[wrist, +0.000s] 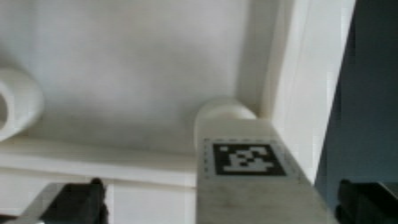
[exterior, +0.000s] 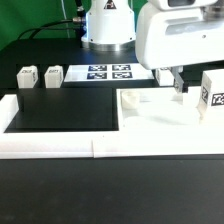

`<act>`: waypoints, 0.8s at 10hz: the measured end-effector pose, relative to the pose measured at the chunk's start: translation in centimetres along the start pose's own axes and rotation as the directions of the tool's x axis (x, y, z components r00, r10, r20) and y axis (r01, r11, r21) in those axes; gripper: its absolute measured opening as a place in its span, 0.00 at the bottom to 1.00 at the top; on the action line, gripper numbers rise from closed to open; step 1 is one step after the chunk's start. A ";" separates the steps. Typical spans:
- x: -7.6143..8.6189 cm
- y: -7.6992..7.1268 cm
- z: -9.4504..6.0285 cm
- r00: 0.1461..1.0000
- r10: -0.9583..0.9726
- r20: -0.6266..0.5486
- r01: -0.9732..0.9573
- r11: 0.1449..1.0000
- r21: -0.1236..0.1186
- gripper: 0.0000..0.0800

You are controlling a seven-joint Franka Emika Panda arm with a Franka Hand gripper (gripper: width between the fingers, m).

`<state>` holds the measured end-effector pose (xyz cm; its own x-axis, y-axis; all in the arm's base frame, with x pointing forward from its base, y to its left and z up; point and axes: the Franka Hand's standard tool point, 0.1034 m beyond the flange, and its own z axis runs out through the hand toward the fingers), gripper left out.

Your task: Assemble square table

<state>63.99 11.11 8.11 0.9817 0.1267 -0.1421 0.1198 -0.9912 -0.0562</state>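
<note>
Over the exterior view's right side, gripper (exterior: 178,86) hangs low above the tabletop (exterior: 150,106), jaws spread wide. A tagged leg (wrist: 244,150) sits between the fingers (wrist: 79,200) (no contact visible). A corner socket (wrist: 15,100) is near. Spare legs (exterior: 26,76) wait by the marker board (exterior: 105,73), another leg (exterior: 212,92) stands beside the plate. Looks like the leg screwing step. Next: centre, descend, close squarely, avoid nudging the tabletop.
</note>
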 end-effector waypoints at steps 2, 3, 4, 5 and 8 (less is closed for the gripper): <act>0.0 0.0 0.1 1.000 0.000 -0.005 0.000 1.000 0.000 0.60; 0.0 0.0 0.1 1.000 0.025 -0.004 -0.025 1.000 0.000 0.43; 0.0 0.0 0.1 1.000 0.023 -0.004 -0.023 1.000 0.000 0.43; 0.0 0.0 0.1 0.998 0.055 -0.004 -0.055 0.998 0.001 0.36; 0.0 -0.1 0.2 0.961 0.277 -0.003 -0.277 0.961 0.002 0.36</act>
<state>63.96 11.23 7.96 0.9769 -0.1533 -0.1487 -0.1575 -0.9874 -0.0170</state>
